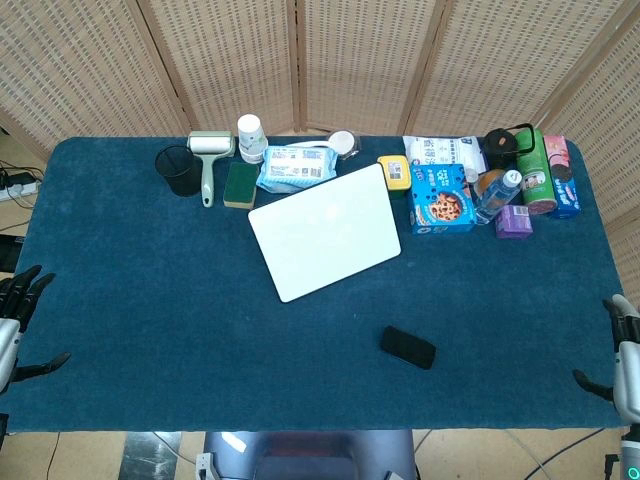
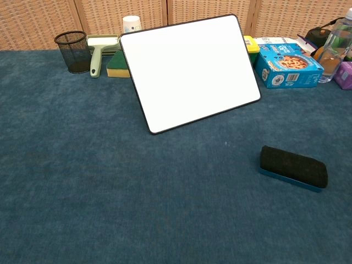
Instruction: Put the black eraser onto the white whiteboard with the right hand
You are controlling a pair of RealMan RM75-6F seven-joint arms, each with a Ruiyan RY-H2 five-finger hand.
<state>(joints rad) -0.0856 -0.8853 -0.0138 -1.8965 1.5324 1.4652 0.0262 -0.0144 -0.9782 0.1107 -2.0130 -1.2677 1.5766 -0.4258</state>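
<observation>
Clutter along the far edge of the blue table (image 1: 150, 300)

At far left stands a black mesh cup (image 1: 180, 170), with a lint roller (image 1: 209, 160), a green-and-yellow sponge (image 1: 240, 184), a white paper cup (image 1: 250, 136) and a wipes pack (image 1: 296, 168) beside it. Right of these lie a blue cookie box (image 1: 442, 199), a water bottle (image 1: 499, 194), a green canister (image 1: 536, 170) and a small purple box (image 1: 514, 221).

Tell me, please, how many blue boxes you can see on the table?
2: a blue cookie box lies at the back right, beside the white whiteboard, and a small blue box farther right. Other blue packs stand in the back clutter, so another box may be hidden there.
</observation>
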